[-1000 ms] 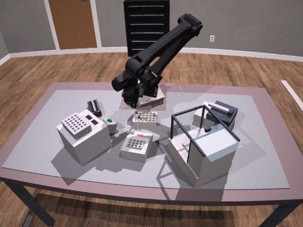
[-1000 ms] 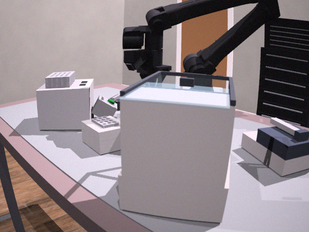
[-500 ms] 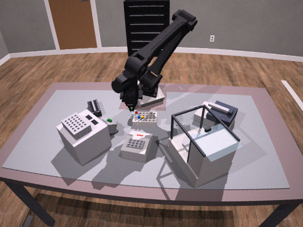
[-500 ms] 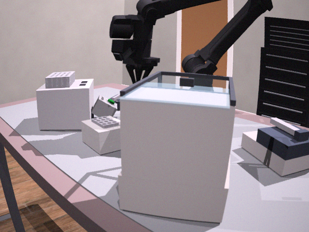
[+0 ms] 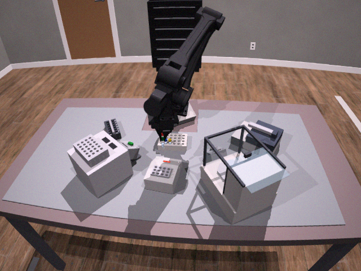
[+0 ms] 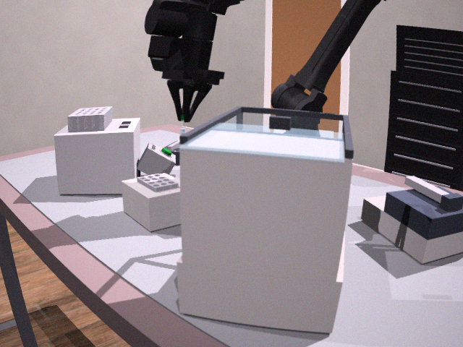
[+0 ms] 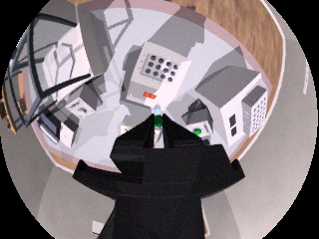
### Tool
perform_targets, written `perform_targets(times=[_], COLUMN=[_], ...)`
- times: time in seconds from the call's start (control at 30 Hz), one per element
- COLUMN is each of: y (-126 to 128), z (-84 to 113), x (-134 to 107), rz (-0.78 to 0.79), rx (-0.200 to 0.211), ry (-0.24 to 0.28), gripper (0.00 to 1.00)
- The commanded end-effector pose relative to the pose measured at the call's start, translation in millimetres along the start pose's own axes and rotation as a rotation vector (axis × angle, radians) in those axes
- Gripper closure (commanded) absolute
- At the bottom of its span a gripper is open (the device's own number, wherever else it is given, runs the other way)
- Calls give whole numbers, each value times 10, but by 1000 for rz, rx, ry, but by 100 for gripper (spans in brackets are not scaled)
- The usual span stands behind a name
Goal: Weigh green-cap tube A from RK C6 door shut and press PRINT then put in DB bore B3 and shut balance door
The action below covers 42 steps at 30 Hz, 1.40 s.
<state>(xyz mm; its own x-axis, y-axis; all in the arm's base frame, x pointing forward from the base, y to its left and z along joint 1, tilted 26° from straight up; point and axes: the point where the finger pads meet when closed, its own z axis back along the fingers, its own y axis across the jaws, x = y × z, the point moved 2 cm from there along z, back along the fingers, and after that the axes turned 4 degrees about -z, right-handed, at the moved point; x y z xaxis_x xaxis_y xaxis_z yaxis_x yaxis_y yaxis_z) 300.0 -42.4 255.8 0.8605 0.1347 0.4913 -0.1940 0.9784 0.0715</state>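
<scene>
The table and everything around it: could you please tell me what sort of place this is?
Probably a laboratory: a glass-topped balance, a tube rack and a dry block share a bench mat.

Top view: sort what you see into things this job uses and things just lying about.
For the job:
- green-capped tube A
- tube rack
- balance
- dry block

Just there:
- yellow-capped tube
- navy-topped station
- green-buttoned station
- black slotted block
- large white box
</scene>
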Motion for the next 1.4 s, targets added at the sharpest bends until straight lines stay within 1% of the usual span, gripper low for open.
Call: perform_targets(times=[0.0,0.03,0.1,0.13,0.17,0.2,0.23,0.27,0.3,0.33,0.37,0.43,0.47,0.5,0.53,0.57,0.67,0.7,0.73,0.8,0.83,0.87,0.9,0.93,1.0,1.03,1.07,1.1,1.13,1.17,1.3,1.33,1.37], y=[73,120,182,209,250,295,345,379,415,463,515,515,561,613,665,722,869,922,979,1095,1152,1212,1273,1333,1333,1393,1459,1522,1587,1645,1869,1941,2002], z=[190,210,252,282,307,328,348,366,400,425,445,445,479,505,530,546,615,656,685,727,753,799,830,850,850,872,922,955,986,998,1103,1149,1169], x=[450,479,620,742,811,866,895,951,1070,1134,1171,1171,1258,1318,1380,1383,1557,1667,1720,1769,1824,1928,1975,1991,1991,2012,2112,2153,2196,2179,2317,2388,2384], rz=[14,8,8,38,46,44,39,39,66,73,70,70,92,99,98,93,92,112,119,115,114,131,137,135,135,133,146,152,151,149,150,157,156], rx=[-16,-8,-7,-15,-14,-12,-7,-6,-9,-8,-4,-4,-1,2,3,8,9,16,21,24,25,36,42,44,44,44,60,69,70,69,76,90,89], ry=[-58,-38,-39,-86,-94,-88,-70,-70,-121,-130,-118,-118,-157,-168,-168,-142,-143,-197,-209,-183,-183,-238,-251,-237,-237,-224,-280,-294,-294,-267,-274,-309,-291], gripper=[91,91,91,91,91,91,91,91,91,91,91,91,91,91,91,91,91,91,91,91,91,91,91,91,91,91,91,91,91,91,91,91,91])
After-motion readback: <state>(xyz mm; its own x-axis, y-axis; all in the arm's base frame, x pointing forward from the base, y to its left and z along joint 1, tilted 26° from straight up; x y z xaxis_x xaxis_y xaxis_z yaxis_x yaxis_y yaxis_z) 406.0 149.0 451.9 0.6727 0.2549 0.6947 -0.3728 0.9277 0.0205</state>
